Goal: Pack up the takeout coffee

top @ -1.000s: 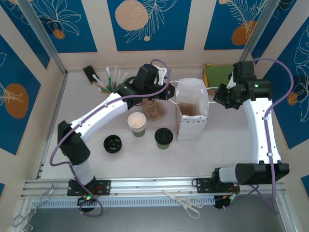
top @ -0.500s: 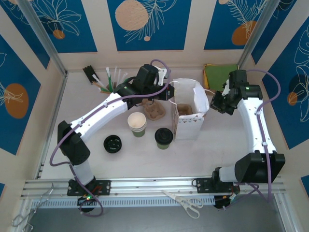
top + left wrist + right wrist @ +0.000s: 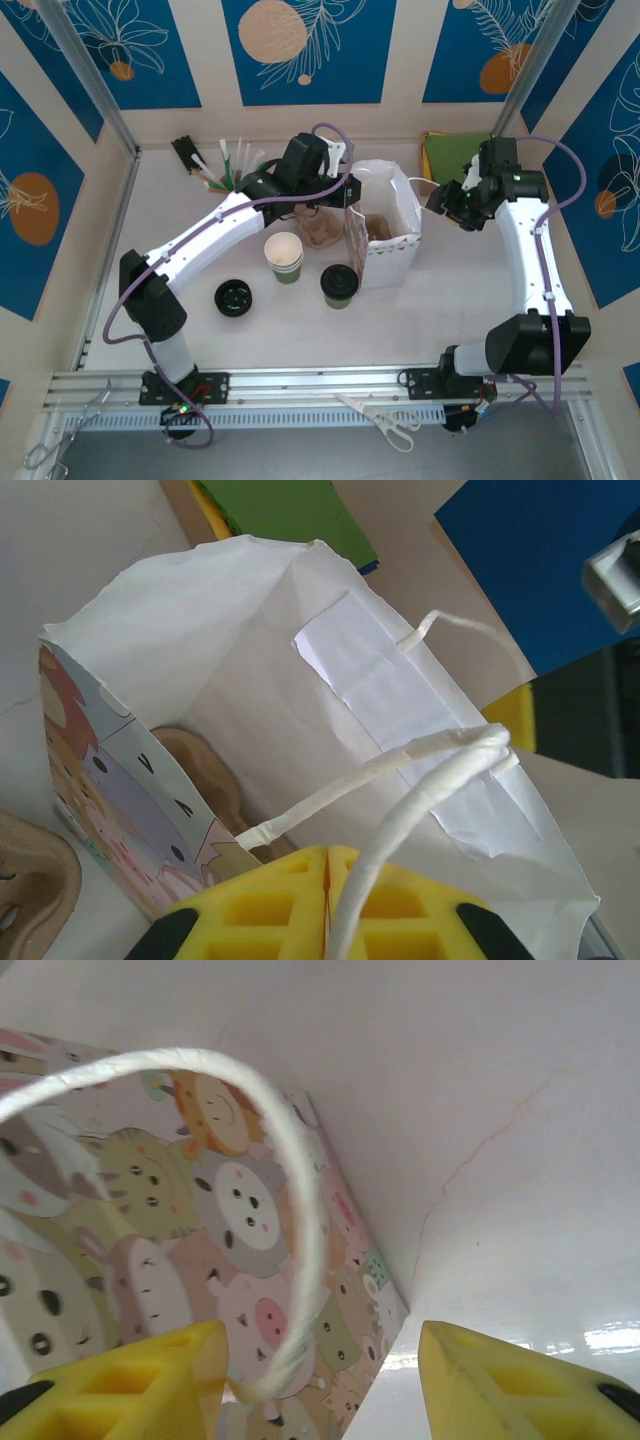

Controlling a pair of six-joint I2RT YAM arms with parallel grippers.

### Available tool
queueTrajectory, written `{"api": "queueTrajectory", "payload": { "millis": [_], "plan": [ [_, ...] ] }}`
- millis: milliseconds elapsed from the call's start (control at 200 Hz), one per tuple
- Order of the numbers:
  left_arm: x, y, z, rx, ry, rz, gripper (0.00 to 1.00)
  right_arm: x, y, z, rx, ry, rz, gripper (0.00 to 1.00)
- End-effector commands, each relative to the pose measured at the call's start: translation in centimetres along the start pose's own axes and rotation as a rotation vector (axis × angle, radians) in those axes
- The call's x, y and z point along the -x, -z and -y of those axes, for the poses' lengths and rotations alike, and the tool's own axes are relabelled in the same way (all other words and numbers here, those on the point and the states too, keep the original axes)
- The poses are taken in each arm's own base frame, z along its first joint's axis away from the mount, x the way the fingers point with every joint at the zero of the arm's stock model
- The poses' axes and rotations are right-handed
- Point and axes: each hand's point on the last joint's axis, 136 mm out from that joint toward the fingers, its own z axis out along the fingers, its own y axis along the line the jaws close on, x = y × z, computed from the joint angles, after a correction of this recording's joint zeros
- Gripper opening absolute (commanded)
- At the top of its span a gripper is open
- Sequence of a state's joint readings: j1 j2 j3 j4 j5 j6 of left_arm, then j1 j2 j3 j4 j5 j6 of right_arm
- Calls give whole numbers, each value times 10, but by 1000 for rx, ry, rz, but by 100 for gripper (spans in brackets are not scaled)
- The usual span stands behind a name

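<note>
Nearest, a pair of scissors (image 3: pixel 385 421) lies by the front rail; beyond it the white worktop (image 3: pixel 300 345) runs bare across its near strip and to the right of the bag; a lone black lid (image 3: pixel 233 297) sits left of centre. Next, the takeout coffee (image 3: pixel 339 284) stands upright, long axis vertical, black lid facing up, just beside the near left corner of the white bag (image 3: pixel 390 262); a lidless green cup (image 3: pixel 284 256) stands to its far left, near a brown cup tray (image 3: pixel 322 232). The bag's mouth gapes upward. The left claw (image 3: pixel 326 880) is pressed shut at the bag's left rim, the cord handle running down across its fingers; the right claw (image 3: pixel 320 1345) is spread wide, the other handle loop hanging between its fingers. Farthest, cream walls with blue leaf panels close in three sides.
</note>
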State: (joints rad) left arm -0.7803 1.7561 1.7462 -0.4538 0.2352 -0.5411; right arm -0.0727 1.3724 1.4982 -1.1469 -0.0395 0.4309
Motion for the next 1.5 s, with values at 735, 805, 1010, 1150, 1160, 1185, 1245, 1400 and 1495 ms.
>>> {"api": "queueTrajectory", "payload": {
  "millis": [735,805,1010,1150,1160,1185,1245,1400,1495],
  "plan": [
    [-6,3,10,-32,-26,-25,8,32,17,-3,-29,2,38,21],
    [-6,2,10,-33,-29,-28,8,28,3,3,-3,-16,15,20],
    [-9,-1,9,-36,-29,-45,8,10,-27,-2,130,-46,-62,18],
    [-9,-2,11,-44,-26,-50,8,-1,-38,-6,179,-60,-108,23],
    [-9,-2,11,-46,-26,-50,8,-1,-38,-6,180,-61,-110,24],
    [-9,-2,11,-46,-27,-50,8,-2,-37,-6,179,-64,-113,25],
    [-9,-1,12,-47,-27,-48,9,-2,-32,-5,164,-63,-103,30],
    [-7,3,14,-50,-27,-44,10,11,6,-6,91,-32,5,42],
    [-7,4,15,-53,-28,-39,11,16,31,-11,38,-2,60,48]
  ]
}}
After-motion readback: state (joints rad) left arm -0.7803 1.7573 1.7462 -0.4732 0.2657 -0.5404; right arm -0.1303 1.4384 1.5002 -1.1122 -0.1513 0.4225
